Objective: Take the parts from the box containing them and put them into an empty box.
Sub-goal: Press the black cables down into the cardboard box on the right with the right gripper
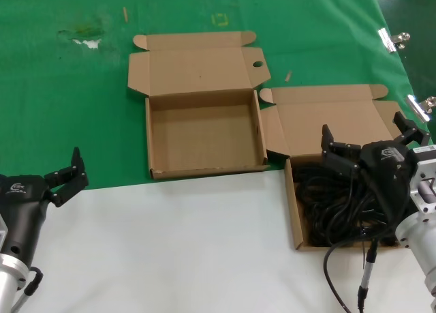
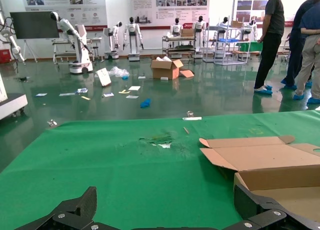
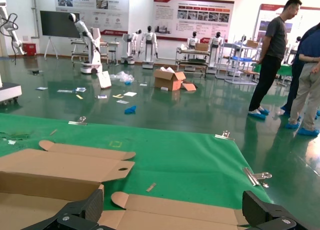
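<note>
A: Where are the cords point(image 1: 334, 211) at this moment?

B: They all lie in the right box point(image 1: 294, 211), which stands at the near right part of the table point(image 1: 170, 245), half on the white area. They make one black tangle; I cannot separate single bundles from the head view.

A: And the empty box point(image 1: 204, 136)?

B: It stands just beside, toward the middle of the table on the green cloth point(image 1: 68, 88), with its lid folded back toward the far edge. Nothing is inside.

A: What does the right gripper point(image 1: 368, 146) do?

B: It hangs over the full box, with its fingers spread wide and holding nothing. In the right wrist view the two finger tips stand far apart. The left gripper point(image 1: 68, 176) waits near the left edge, also spread open and empty.

A: How will a cord behave when it is taken?

B: I think it is light, soft and floppy, and the rubber gives good friction, so it should not slip. The risk is that loops catch on neighbours and drag them out. I would take one bundle across its middle, where the strands are bound together, not at a plug end.
</note>
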`<state>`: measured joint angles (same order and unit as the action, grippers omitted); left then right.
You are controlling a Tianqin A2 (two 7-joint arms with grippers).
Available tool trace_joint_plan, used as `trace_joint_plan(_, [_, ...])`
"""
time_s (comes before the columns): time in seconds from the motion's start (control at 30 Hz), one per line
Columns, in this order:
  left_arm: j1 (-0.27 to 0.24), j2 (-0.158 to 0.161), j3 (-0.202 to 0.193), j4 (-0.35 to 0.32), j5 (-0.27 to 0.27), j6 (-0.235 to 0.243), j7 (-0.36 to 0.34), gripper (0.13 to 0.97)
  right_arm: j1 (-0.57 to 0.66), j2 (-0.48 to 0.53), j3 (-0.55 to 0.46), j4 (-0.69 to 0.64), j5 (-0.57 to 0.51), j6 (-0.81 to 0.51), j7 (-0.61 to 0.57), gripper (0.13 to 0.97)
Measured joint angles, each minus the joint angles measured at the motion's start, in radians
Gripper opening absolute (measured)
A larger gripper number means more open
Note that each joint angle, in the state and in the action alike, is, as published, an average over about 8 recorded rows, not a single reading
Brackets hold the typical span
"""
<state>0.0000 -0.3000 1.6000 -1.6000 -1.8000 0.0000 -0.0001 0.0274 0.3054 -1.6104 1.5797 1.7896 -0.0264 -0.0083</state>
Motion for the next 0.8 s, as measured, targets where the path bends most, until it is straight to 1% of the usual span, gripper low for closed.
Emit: trace_joint_plan(0.8, [0.0,0.0,0.0,0.0,0.0,0.0,0.0,0.948,0.0,0.0,0.0,0.0,0.0,0.0,0.0,0.966])
